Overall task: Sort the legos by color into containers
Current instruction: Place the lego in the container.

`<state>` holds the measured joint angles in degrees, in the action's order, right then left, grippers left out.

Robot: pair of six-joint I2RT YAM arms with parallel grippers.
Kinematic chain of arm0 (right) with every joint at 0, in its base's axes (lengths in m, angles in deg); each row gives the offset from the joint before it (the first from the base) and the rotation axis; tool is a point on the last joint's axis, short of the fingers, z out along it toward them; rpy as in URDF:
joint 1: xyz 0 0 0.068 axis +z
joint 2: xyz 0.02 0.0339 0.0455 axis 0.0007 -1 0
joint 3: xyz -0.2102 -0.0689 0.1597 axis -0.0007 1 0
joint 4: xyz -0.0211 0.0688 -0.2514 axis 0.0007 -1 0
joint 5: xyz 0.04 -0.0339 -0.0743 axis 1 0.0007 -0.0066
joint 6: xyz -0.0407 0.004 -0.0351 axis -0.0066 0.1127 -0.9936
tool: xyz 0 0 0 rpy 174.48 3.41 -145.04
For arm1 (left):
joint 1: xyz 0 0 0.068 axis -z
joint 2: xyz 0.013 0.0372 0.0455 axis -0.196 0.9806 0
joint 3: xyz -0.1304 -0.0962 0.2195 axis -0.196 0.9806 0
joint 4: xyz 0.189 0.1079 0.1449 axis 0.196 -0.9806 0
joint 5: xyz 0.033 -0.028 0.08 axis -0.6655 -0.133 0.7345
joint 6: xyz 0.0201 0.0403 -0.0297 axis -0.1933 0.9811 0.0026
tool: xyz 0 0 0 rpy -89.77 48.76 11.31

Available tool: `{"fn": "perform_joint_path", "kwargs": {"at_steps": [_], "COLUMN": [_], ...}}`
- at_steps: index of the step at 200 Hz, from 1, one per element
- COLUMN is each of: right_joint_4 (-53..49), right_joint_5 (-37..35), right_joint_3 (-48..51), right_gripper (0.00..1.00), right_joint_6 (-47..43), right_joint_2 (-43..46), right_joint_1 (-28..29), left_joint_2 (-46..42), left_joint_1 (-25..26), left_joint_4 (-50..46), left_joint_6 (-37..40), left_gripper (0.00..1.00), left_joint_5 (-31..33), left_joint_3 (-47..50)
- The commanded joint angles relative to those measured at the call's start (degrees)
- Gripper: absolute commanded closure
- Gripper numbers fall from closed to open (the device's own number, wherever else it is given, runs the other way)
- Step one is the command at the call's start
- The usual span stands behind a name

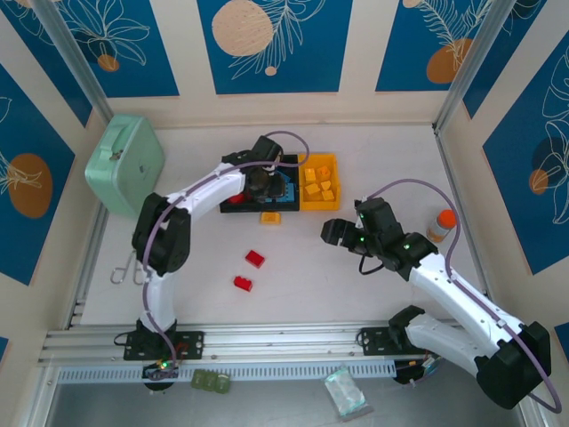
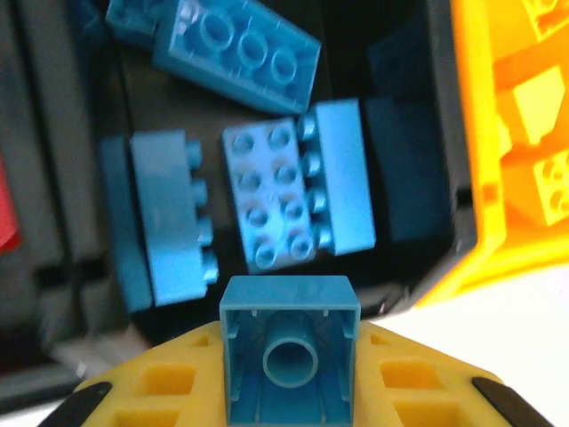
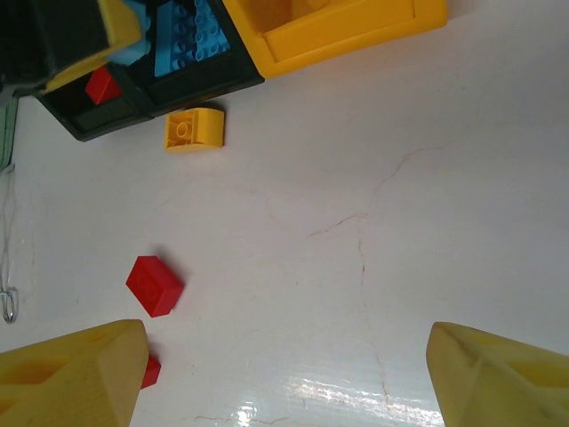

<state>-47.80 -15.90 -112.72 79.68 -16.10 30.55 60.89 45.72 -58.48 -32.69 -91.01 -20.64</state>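
Note:
My left gripper (image 2: 289, 342) is shut on a square blue lego (image 2: 289, 307), its hollow underside facing the camera. It hovers over the middle black container (image 2: 409, 178), where several blue legos (image 2: 276, 191) lie. The yellow-orange container (image 1: 318, 182) to its right holds several yellow legos. A red lego (image 3: 104, 84) lies in the left black container (image 1: 236, 204). One yellow lego (image 1: 270, 217) and two red legos (image 1: 255, 259) (image 1: 243, 284) lie loose on the table. My right gripper (image 1: 342, 233) hangs open above bare table, right of them, with nothing between its fingers (image 3: 498, 378).
A mint-green case (image 1: 124, 163) stands at the back left. An orange-capped bottle (image 1: 440, 224) stands near the right wall. Metal tongs (image 1: 124, 267) lie at the left edge. The left arm (image 1: 200, 187) arches over the table's left half.

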Motion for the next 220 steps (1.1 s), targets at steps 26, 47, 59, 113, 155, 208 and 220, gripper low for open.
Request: {"fn": "perform_joint_path", "kwargs": {"at_steps": [26, 47, 59, 113, 155, 208, 220], "right_joint_4": [-0.42, -0.74, -0.79, -0.68, -0.23, 0.64, 0.80], "right_joint_5": [2.49, 2.58, 2.66, 3.27, 3.95, 4.60, 4.76], "right_joint_3": [1.62, 1.75, 1.91, 2.21, 2.69, 3.43, 3.34], "right_gripper": [0.18, 0.18, 0.18, 0.18, 0.18, 0.18, 0.18], "right_joint_6": [0.39, 0.38, 0.41, 0.73, 0.92, 1.26, 1.06], "right_joint_2": [0.63, 0.68, 0.75, 0.37, 0.39, 0.61, 0.58], "right_joint_1": [-0.62, -0.88, -1.14, -2.11, -2.18, -1.37, -0.92], "left_joint_2": [11.39, 15.30, 17.20, 23.61, 22.69, 13.23, 9.59], "left_joint_1": [-0.61, -1.73, -2.19, -2.49, -2.34, -0.98, -0.61], "left_joint_4": [-8.30, -9.57, -10.34, -13.19, -13.93, -10.57, -8.82], "left_joint_6": [1.05, 0.89, 1.08, 2.06, 2.24, 3.28, 3.52], "left_gripper": [0.71, 0.71, 0.69, 0.63, 0.47, 0.46, 0.46], "left_joint_5": [3.67, 3.68, 3.50, 1.04, 2.15, 3.04, 3.12], "left_joint_3": [-17.75, -23.65, -26.80, -37.71, -37.80, -28.19, -23.65]}}
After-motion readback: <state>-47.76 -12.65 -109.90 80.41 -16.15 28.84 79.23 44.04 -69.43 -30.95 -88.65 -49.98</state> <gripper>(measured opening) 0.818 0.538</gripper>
